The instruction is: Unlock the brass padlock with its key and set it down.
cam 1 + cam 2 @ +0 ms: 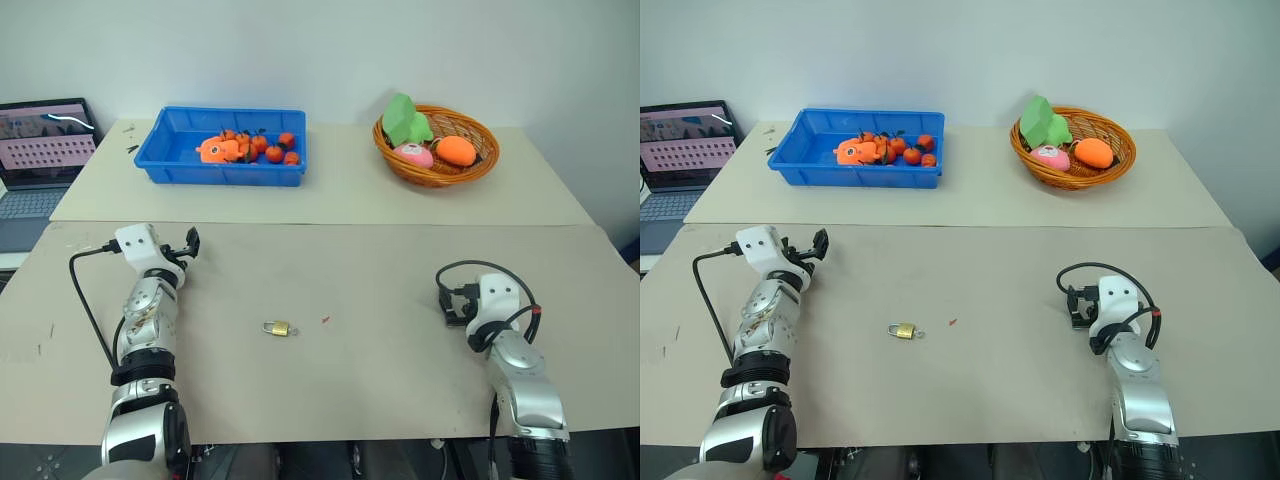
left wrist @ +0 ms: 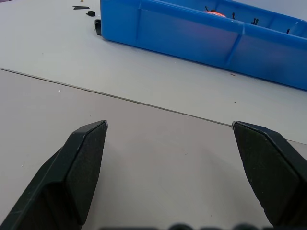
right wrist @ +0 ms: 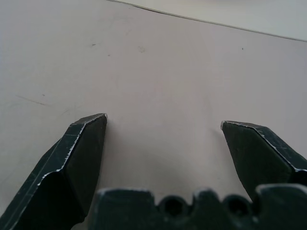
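Brass padlock (image 1: 277, 327): lies flat on the near worktop (image 1: 380, 290), roughly midway between the two arms and well apart from both. Small golden-yellow body; a thin silver piece sticks out of its right end. Too small to tell whether that piece is the shackle or the key, or whether the shackle is latched. A key as a separate item cannot be made out.

A red speck (image 1: 325, 320) sits just right of the padlock, not touching it.

Left claw (image 2: 169, 125): fingers spread wide, nothing between them, bare worktop beneath. Ahead of it, across the seam, stands the blue bin (image 2: 201, 36); its contents are mostly hidden by its wall from the wrist.

Right claw (image 3: 164, 120): fingers spread wide, nothing held, plain worktop below.

Far worktop: the blue bin holds small orange-red fruit and an orange toy, details unclear. Wicker basket (image 1: 482, 166) with green, pink and orange items. Laptop (image 1: 40, 150) at the left edge, partly cut off.
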